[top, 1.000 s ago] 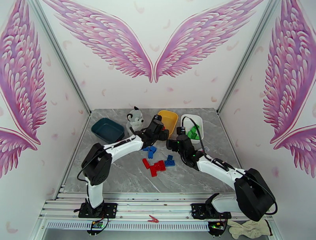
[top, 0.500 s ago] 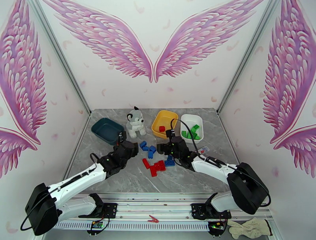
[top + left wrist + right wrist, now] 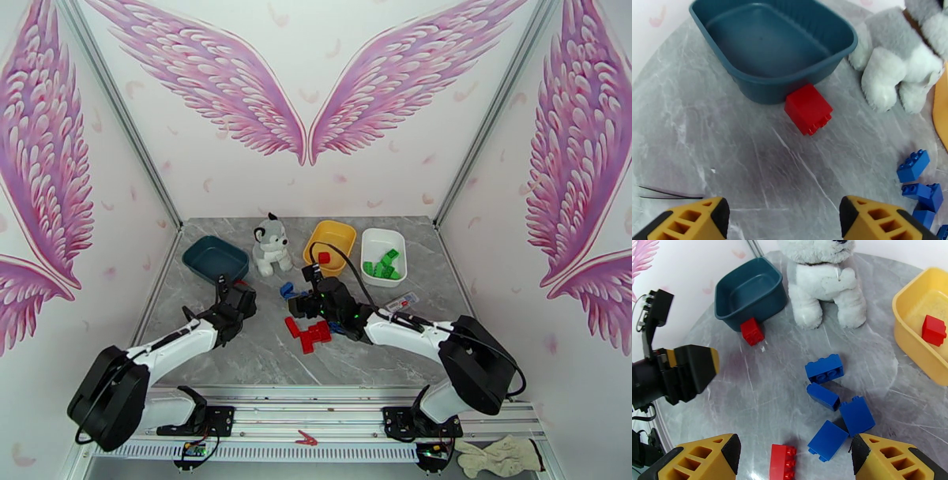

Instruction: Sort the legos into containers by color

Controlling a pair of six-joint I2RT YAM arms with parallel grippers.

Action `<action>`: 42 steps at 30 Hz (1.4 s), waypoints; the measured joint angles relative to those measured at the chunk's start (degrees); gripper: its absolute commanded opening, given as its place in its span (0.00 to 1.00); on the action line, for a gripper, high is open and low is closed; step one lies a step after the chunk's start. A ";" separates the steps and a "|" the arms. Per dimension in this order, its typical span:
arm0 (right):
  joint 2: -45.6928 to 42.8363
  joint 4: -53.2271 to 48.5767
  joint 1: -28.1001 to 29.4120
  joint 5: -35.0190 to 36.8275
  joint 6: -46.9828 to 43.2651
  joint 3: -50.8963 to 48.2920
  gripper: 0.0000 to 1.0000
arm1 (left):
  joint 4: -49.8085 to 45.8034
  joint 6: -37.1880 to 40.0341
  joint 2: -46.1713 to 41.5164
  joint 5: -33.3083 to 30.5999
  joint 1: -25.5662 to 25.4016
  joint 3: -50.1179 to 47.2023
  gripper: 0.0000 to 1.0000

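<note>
My left gripper [image 3: 783,209] is open and empty, a short way in front of the dark teal tray [image 3: 770,43]. A red brick [image 3: 808,109] lies against that tray's front wall. In the top view the left gripper [image 3: 227,286] sits just before the teal tray [image 3: 215,260]. My right gripper [image 3: 794,449] hangs open over several blue bricks [image 3: 824,368] and a red brick [image 3: 783,461]. From above, the right gripper [image 3: 299,304] is beside the red bricks [image 3: 310,333]. The yellow tray [image 3: 340,230] holds one red brick [image 3: 324,257]. The white tray [image 3: 381,237] holds green bricks [image 3: 385,265].
A grey-and-white plush dog [image 3: 270,245] sits between the teal and yellow trays. A small flat label-like item [image 3: 399,302] lies in front of the white tray. The two arms reach toward each other near the table's middle. Bare marble lies along the near edge.
My left arm swung back from the yellow tray to the front of the teal tray, leaving a red brick in the yellow one. My right gripper moved left from the white tray over the blue bricks.
</note>
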 measured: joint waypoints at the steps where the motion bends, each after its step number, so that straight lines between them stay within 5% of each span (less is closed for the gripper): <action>1: 0.00 -0.07 0.02 0.09 -0.15 0.00 0.80 | 0.31 -0.48 1.77 0.26 0.04 0.98 0.78; 16: -0.09 -0.48 0.02 2.21 -1.03 0.00 0.81 | 3.98 -7.56 20.87 0.42 3.30 14.27 0.73; 42: -0.20 -0.59 0.02 3.23 -1.05 0.00 0.81 | 2.60 -9.66 28.17 -3.82 5.55 20.46 0.52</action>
